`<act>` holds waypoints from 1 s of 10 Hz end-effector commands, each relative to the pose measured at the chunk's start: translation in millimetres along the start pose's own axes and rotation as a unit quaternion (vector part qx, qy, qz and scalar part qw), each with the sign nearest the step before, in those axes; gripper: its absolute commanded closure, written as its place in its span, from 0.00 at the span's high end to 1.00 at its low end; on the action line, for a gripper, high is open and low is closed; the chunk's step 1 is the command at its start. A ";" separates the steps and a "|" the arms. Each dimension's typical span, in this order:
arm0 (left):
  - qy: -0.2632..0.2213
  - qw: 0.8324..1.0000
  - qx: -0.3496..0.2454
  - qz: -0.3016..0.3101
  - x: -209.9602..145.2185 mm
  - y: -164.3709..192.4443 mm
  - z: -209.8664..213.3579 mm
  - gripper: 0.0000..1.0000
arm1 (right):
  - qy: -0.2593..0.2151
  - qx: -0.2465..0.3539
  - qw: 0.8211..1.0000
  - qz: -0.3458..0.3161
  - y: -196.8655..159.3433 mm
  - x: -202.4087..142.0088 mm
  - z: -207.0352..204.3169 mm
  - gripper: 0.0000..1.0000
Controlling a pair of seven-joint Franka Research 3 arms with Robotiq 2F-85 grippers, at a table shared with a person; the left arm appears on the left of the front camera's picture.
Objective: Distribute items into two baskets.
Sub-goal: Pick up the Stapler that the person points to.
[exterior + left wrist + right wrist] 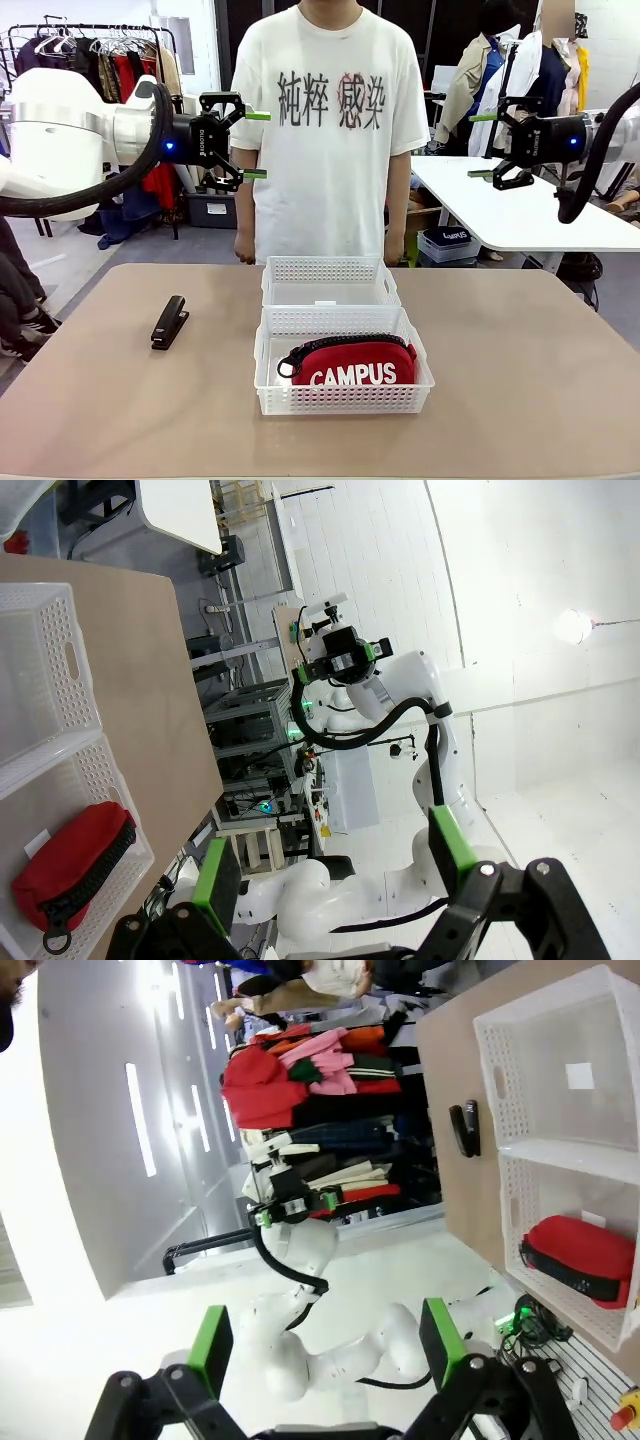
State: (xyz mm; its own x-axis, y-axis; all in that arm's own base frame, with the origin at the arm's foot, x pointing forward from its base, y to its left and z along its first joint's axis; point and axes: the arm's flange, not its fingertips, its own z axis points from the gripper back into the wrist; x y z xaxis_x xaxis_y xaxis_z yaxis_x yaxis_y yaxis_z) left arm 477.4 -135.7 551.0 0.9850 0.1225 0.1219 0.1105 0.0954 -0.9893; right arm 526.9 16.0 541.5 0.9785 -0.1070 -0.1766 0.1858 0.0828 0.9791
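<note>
red pouch (352, 365) in near basket (340, 400), black stapler (169, 322) on bench (520, 380) to its left, left gripper (257, 145) and right gripper (483, 145) aloft, fingers (258, 116) spread

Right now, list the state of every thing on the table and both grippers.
red pouch, zipped shut, lying in the near basket
stapler, closed, flat on the table left of the baskets
far basket, no item inside
left gripper, open, holding nothing
right gripper, open, holding nothing
</note>
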 end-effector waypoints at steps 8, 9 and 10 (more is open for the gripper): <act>0.002 1.000 0.000 0.000 -0.3 -1.9 -0.1 1.00 | 0.004 0.016 1.000 0.008 1.3 2.3 5.5 1.00; 0.002 1.000 0.000 0.000 -0.3 -1.9 -0.1 1.00 | 0.004 0.016 1.000 0.008 1.3 2.3 5.5 1.00; 0.002 1.000 0.000 0.000 -0.3 -1.9 -0.1 1.00 | 0.004 0.016 1.000 0.008 1.3 2.3 5.5 1.00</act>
State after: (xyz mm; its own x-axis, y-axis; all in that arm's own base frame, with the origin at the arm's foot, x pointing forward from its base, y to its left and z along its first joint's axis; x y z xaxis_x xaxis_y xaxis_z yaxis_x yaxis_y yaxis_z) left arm 477.4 -135.7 551.0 0.9850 0.1225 0.1219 0.1105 0.0954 -0.9893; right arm 529.3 10.1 542.0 0.9835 -0.0955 -0.1536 0.1587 0.0491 0.9861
